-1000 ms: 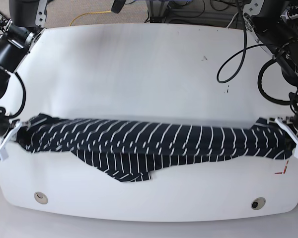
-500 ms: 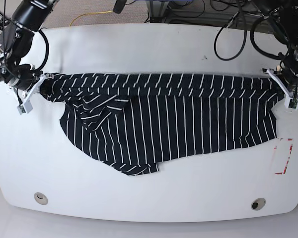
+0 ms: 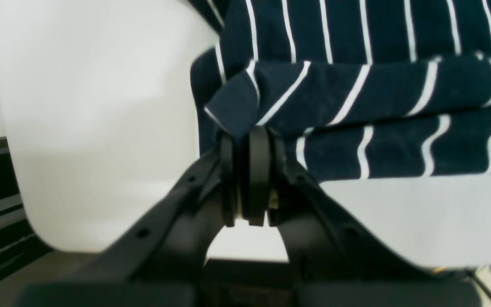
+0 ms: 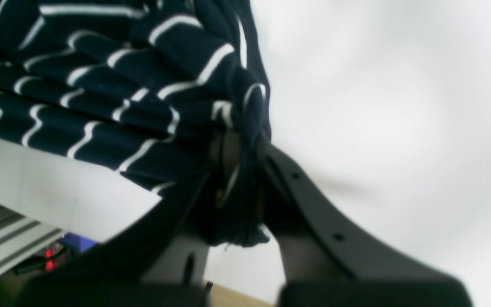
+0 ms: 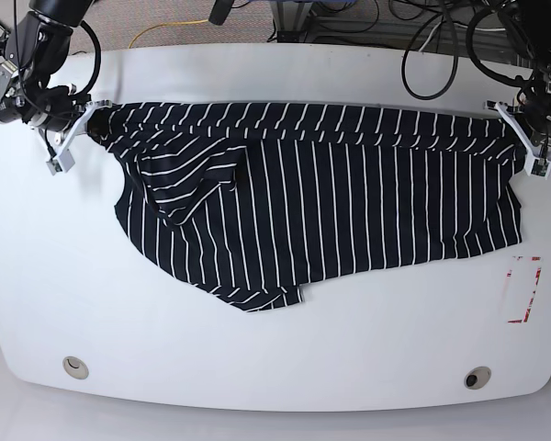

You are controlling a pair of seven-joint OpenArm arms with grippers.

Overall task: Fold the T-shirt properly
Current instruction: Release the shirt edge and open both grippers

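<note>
White table carries the T-shirt spread across its far half, the left gripper clenched on one upper corner and the right gripper clenched on the bunched opposite corner

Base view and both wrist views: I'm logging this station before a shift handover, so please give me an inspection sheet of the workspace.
Surface: white table, two round holes near the front edge, red marking at one side.
Job's things: T-shirt spread across the table, one side bunched.
Clutter: nothing seen.
Grippers: left claw shut on one T-shirt corner; right claw shut on the opposite corner.
Cables: black cables loop near the left arm.
Surroundings: yellow cable on the floor behind.
</note>
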